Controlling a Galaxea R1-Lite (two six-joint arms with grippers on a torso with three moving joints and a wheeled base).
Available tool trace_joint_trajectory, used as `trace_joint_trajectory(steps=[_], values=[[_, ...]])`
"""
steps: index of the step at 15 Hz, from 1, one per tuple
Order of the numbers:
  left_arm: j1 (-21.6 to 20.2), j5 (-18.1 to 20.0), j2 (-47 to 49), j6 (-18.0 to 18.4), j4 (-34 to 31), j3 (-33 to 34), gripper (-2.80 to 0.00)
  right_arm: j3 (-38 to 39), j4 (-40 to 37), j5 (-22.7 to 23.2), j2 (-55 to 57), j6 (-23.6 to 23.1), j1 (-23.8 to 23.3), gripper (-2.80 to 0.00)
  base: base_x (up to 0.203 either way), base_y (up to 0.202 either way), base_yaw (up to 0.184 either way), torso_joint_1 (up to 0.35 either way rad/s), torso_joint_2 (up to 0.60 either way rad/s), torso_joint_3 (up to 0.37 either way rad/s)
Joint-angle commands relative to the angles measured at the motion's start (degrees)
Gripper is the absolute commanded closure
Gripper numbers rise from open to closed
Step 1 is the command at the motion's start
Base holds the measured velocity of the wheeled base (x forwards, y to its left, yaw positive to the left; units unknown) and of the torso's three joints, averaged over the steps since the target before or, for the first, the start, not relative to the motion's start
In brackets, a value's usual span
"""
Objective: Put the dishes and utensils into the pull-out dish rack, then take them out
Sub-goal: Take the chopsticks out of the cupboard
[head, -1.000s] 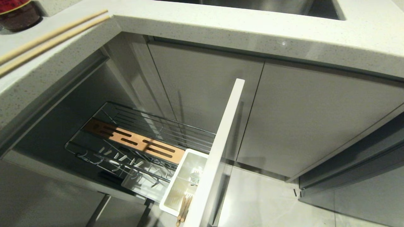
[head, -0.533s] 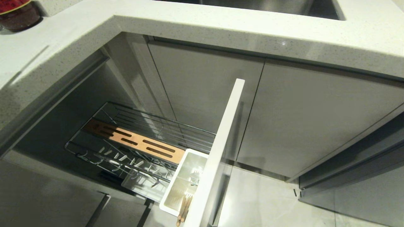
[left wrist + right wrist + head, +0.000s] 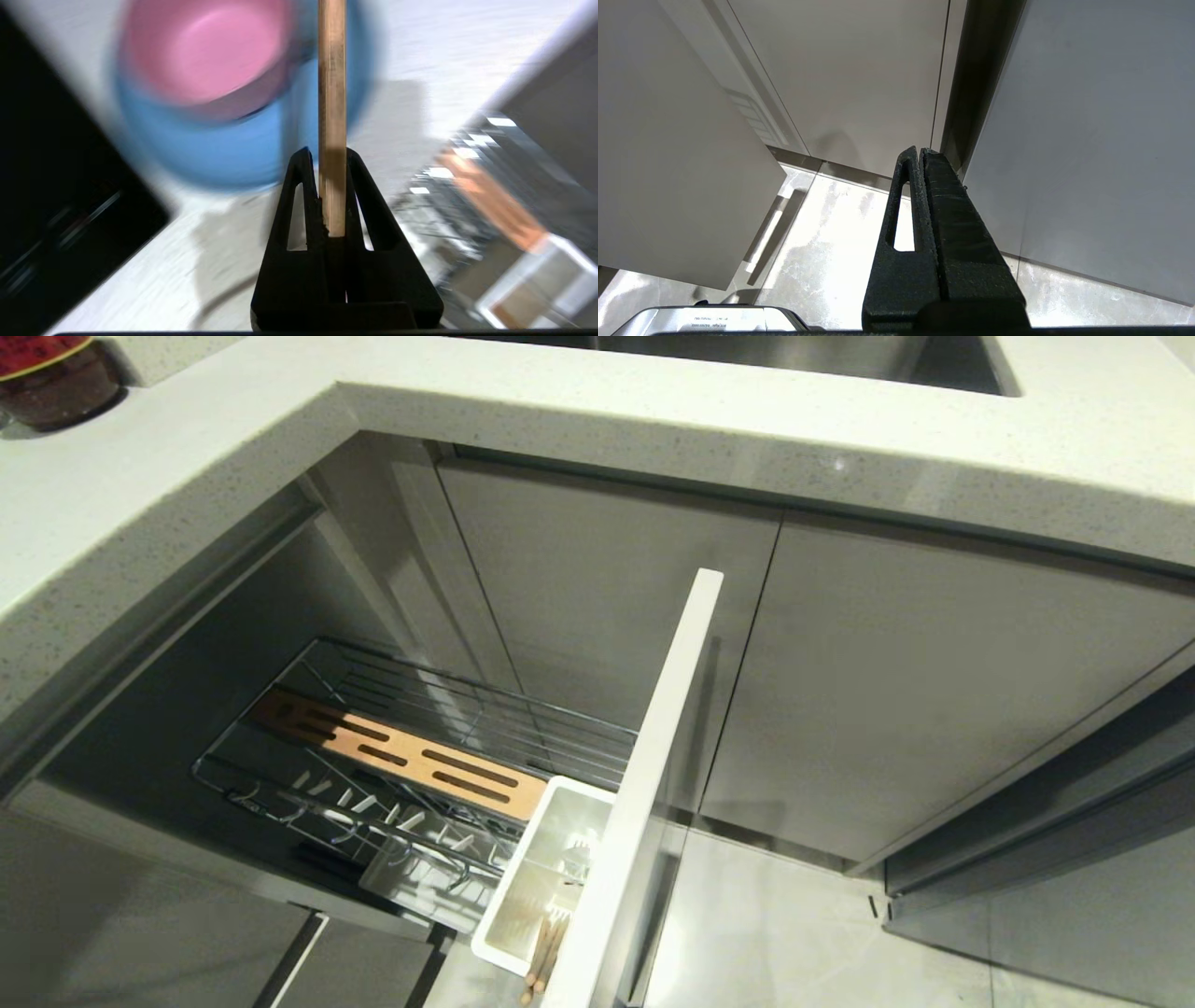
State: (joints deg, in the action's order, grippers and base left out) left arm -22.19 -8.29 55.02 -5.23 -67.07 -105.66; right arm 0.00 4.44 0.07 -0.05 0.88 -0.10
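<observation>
My left tool (image 3: 332,154): clamped on slim light wooden chopsticks (image 3: 332,93), above speckled white desk (image 3: 420,56). My right tool (image 3: 920,151): closed, empty, over pale tiled floor (image 3: 831,233).

Pull-out dish rack (image 3: 411,756) drawn out under the speckled countertop (image 3: 653,401), white panel front (image 3: 644,784) edge-on at its right. Slotted wooden strip (image 3: 401,756) runs diag. across the wire basket; plate prongs (image 3: 373,812) nearer. White utensil cup (image 3: 541,877) at near-right corner w/ wooden sticks (image 3: 541,952) poking from it. Red-lidded jar (image 3: 56,373) far left on counter. Sink (image 3: 794,359) at far edge.
</observation>
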Motion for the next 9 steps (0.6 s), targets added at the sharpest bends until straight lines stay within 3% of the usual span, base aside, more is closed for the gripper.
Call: trace_joint_trajectory(steps=[1, 3, 9], values=[[-4.9, -6.6, 0.0, -0.4, -4.3, 1.2, 0.0, 1.5, 0.0, 0.0, 0.0, 0.0, 0.0, 0.0, 0.0, 0.0, 0.0, 0.0, 0.0, 0.0], [-5.1, -10.2, 0.6, -1.2, -8.9, 1.2, 0.0, 1.5, 0.0, 0.0, 0.0, 0.0, 0.0, 0.0, 0.0, 0.0, 0.0, 0.0, 0.0, 0.0], [-5.1, -10.3, 4.3, -1.2, -8.6, 1.3, 0.0, 1.5, 0.0, 0.0, 0.0, 0.0, 0.0, 0.0, 0.0, 0.0, 0.0, 0.0, 0.0, 0.0]])
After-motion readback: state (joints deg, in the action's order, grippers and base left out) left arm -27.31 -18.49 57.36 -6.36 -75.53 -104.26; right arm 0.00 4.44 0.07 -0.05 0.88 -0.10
